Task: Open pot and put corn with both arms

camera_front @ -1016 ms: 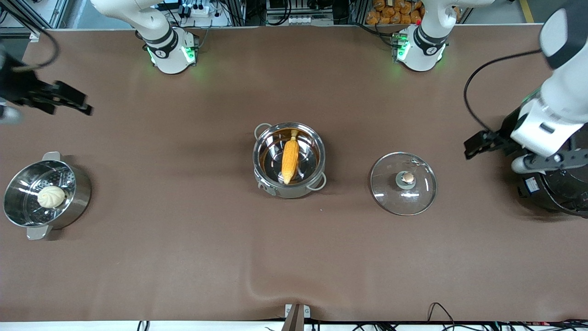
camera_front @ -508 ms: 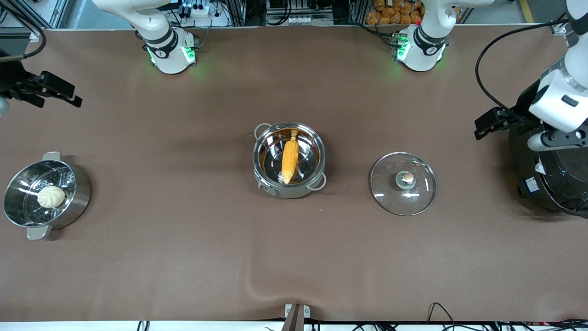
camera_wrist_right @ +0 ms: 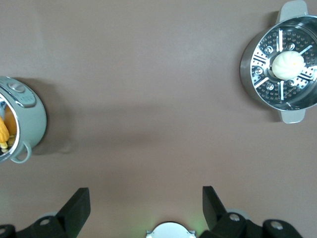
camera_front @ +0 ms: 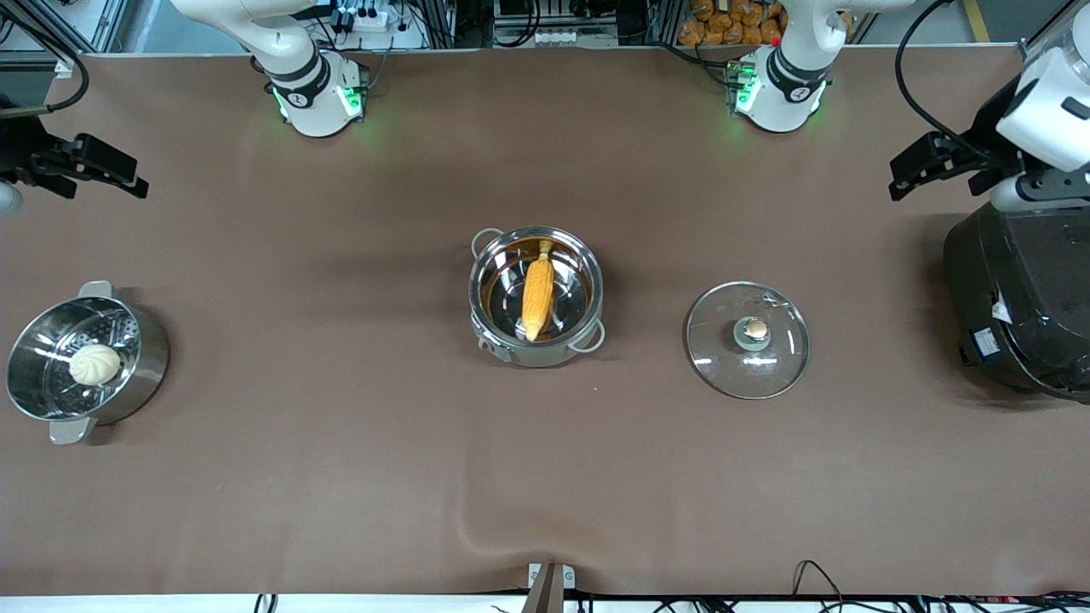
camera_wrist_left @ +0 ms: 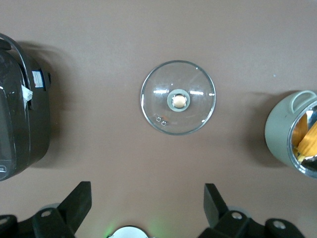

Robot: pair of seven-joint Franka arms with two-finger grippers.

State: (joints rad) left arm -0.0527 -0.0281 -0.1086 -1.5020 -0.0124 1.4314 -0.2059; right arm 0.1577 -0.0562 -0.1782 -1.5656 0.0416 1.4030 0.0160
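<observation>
The pot (camera_front: 511, 349) stands uncovered at the table's middle, with the corn (camera_front: 537, 298) lying inside it. Its glass lid (camera_front: 724, 358) with the copper knob (camera_front: 753, 329) lies flat on the table beside the pot, toward the left arm's end. My left gripper (camera_front: 904, 173) is open and empty, up over bare table beside the black cooker. My right gripper (camera_front: 132, 174) is open and empty over bare table at the right arm's end. The left wrist view shows its own gripper (camera_wrist_left: 146, 193), the lid (camera_wrist_left: 158, 94), the pot (camera_wrist_left: 282, 131) and the corn (camera_wrist_left: 308, 141). The right wrist view shows its own gripper (camera_wrist_right: 144, 194) and the pot (camera_wrist_right: 27, 116).
A big black cooker (camera_front: 1018, 298) stands at the left arm's end and shows in the left wrist view (camera_wrist_left: 20, 124). An all-steel pot (camera_front: 149, 358) with a white bun (camera_front: 94, 363) stands at the right arm's end and shows in the right wrist view (camera_wrist_right: 250, 64).
My left gripper has risen and drawn back from beside the lid toward the arms' bases. My right gripper has drawn back a little toward its end. Pot, corn and lid are unmoved.
</observation>
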